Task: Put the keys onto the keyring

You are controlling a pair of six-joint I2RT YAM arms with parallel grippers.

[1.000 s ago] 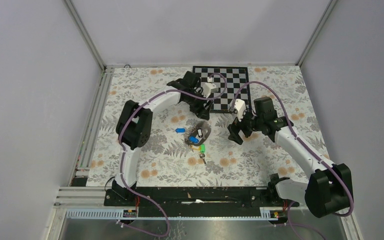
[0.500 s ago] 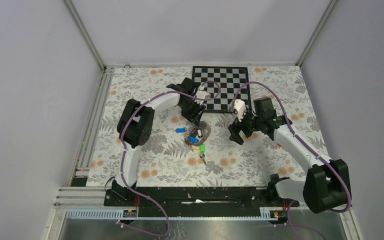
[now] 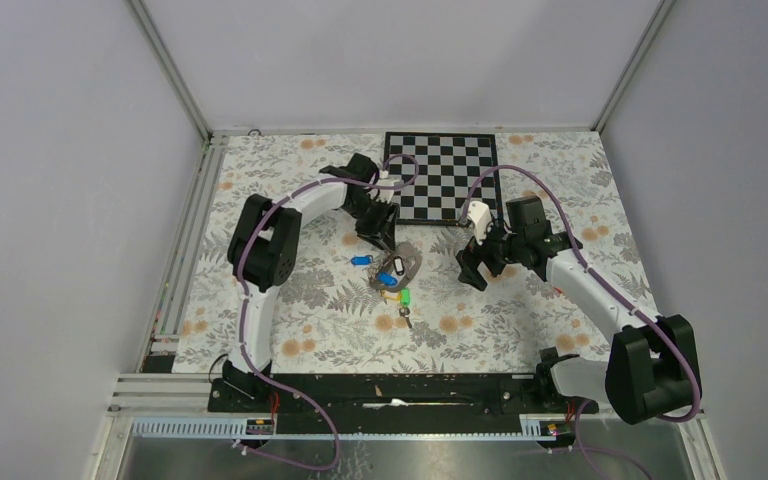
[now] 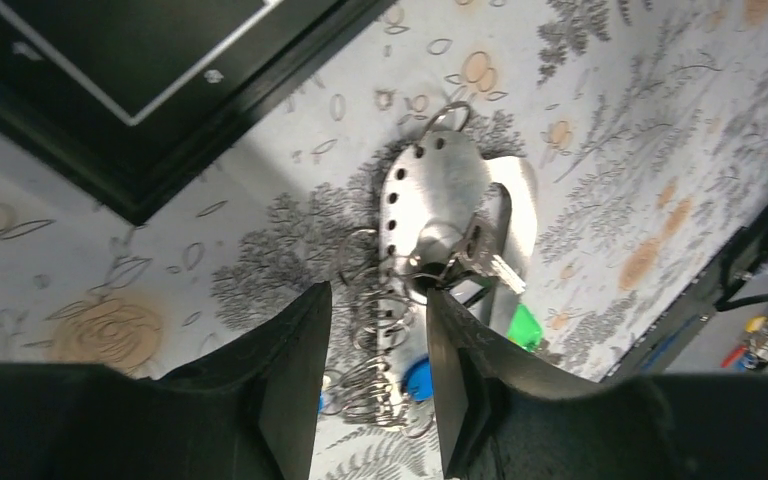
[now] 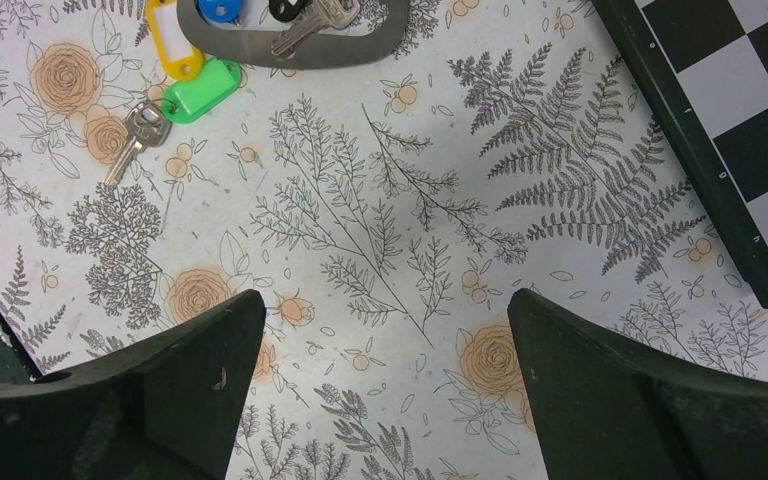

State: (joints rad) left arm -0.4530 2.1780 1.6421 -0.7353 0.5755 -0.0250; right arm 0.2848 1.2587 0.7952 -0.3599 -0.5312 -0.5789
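The keys lie in a small pile on the floral mat: a blue head point(image 3: 360, 261), another blue head point(image 3: 388, 278), a yellow tag point(image 3: 392, 293) and a green tag point(image 3: 405, 297). In the left wrist view a flat silvery plate with holes point(image 4: 448, 185) lies over several thin wire rings of the keyring point(image 4: 380, 325), with a blue head point(image 4: 418, 378) and the green tag point(image 4: 523, 325) beside them. My left gripper point(image 4: 378, 400) is open a little, just above the rings and holding nothing. My right gripper point(image 5: 400, 370) is wide open and empty, right of the pile point(image 3: 472, 266). The green tag point(image 5: 200, 90), the yellow tag point(image 5: 175, 45) and a bare silver key point(image 5: 135, 135) show at its top left.
A black and white chessboard point(image 3: 442, 175) lies at the back of the mat, just behind my left gripper; its corner shows in the right wrist view point(image 5: 740, 130). Metal rails point(image 3: 185, 240) run along the mat's left edge.
My left gripper has swung left from the chessboard's edge and come down over the far end of the key pile. My right arm has barely moved.
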